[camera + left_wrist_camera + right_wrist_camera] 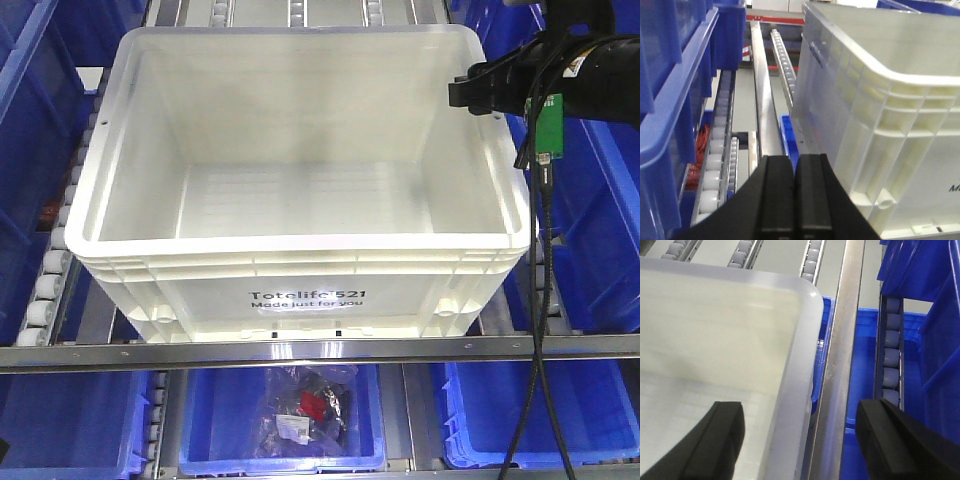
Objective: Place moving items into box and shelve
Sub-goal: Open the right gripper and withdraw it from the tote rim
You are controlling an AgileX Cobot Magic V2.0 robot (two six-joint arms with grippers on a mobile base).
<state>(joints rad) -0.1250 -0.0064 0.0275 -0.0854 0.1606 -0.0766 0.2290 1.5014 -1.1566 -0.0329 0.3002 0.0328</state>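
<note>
Front view: you are looking down into the white box (300, 200), which is sitting on the roller rails (45, 285) of a shelf, its printed side facing you. The floor showing inside it is lying bare; no moving items are appearing in any view. Blue bins (590, 200) are flanking the box, and a lower blue bin (285, 420) is holding a bagged bundle with a red patch (315, 408).

Your right gripper (480, 92) is reaching in from the upper right, hanging over the box's far right rim with a cable (545, 300) trailing down. Right wrist view: its two black fingers (715, 440) are standing wide apart, one over the box interior and one outside over the metal rail (840, 365), with the box wall (800, 390) between them; nothing is touching them.

Left wrist view: your left gripper (794, 200) is showing its fingers pressed together with nothing between, pointing along the gap beside the box's left wall (850, 125), apart from it.
</note>
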